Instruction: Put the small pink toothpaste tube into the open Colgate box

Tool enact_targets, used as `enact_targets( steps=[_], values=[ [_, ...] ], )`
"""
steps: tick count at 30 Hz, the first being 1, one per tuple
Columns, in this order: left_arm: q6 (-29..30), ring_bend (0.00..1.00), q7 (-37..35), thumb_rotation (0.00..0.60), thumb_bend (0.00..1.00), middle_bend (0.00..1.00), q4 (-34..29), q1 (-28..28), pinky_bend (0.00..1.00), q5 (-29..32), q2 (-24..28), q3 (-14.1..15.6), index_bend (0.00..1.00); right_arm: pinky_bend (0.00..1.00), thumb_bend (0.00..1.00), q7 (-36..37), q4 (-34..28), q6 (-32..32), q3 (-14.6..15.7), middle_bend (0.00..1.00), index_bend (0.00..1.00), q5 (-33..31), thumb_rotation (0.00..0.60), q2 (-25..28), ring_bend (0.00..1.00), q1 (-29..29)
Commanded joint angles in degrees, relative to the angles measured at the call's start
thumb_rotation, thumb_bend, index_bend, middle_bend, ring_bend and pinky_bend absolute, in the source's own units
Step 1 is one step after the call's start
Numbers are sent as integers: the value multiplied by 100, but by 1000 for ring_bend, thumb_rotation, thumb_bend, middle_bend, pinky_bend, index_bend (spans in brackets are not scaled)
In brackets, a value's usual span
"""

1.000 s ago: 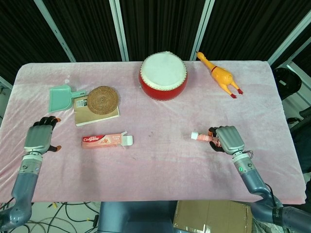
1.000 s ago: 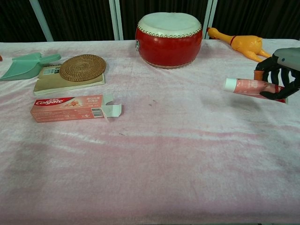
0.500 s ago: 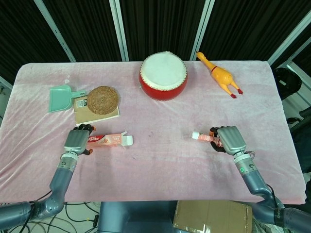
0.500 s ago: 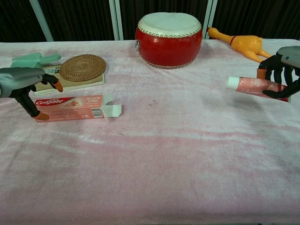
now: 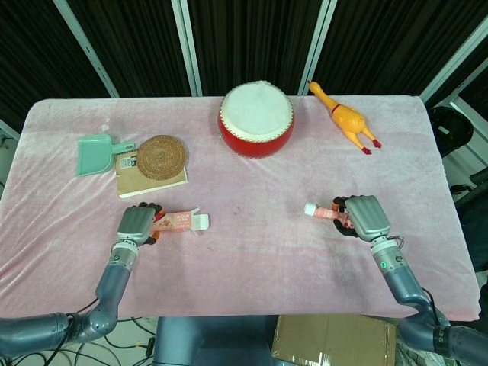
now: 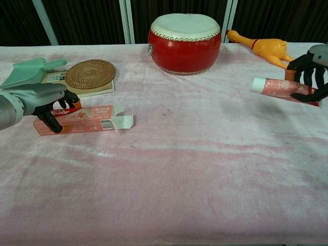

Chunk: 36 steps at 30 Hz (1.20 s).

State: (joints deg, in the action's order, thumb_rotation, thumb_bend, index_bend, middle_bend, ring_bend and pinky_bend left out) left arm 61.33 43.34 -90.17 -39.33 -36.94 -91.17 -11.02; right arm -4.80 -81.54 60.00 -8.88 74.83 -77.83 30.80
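Note:
The pink-and-red Colgate box (image 5: 180,220) (image 6: 91,117) lies flat at the left front of the pink cloth, its open flap (image 6: 124,121) pointing right. My left hand (image 5: 136,223) (image 6: 37,98) covers the box's left end, with the thumb on the near side and fingers curled over the top and far side. The small pink toothpaste tube (image 5: 323,212) (image 6: 279,87) hangs just above the cloth at the right, white cap pointing left. My right hand (image 5: 367,216) (image 6: 311,70) holds it by its tail end. A wide stretch of cloth separates tube and box.
A red drum (image 5: 257,119) stands at the back centre, with a yellow rubber chicken (image 5: 347,118) to its right. Behind the box, a woven coaster (image 5: 161,155) rests on a book (image 5: 149,183), beside a green dustpan (image 5: 94,153).
My left hand has moved right from the table's left edge onto the box's left end and closed over it. My right hand has lifted the tube slightly and shifted it a little right.

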Motion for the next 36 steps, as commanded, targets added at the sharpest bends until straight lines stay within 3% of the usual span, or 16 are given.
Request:
enact_targets(
  steps=[1, 8, 18, 25, 36],
  values=[
    [23, 249, -26, 600, 429, 330, 13, -15, 386, 1, -12, 15, 403, 559, 408, -7, -28, 9, -2, 589, 664, 1, 600, 19, 523, -1],
    [17, 257, -578, 600, 462, 344, 55, -2, 397, -710, 9, 22, 421, 559, 410, -119, -207, 76, -34, 589, 665, 79, 600, 161, 523, 30],
    [-225, 257, -2788, 600, 462, 343, 743, -54, 401, -2518, -348, -227, 420, 559, 410, -835, -455, 459, -241, 589, 665, 532, 600, 502, 523, 254],
    [-303, 256, -3229, 600, 462, 343, 1069, -283, 401, -2851, -744, -339, 419, 560, 410, -1520, -556, 606, -430, 593, 669, 763, 600, 765, 523, 476],
    [-112, 257, -3482, 600, 463, 340, 1139, -412, 402, -2812, -1268, -589, 417, 559, 410, -2076, -790, 666, -564, 594, 673, 1151, 600, 1054, 524, 794]
  ],
)
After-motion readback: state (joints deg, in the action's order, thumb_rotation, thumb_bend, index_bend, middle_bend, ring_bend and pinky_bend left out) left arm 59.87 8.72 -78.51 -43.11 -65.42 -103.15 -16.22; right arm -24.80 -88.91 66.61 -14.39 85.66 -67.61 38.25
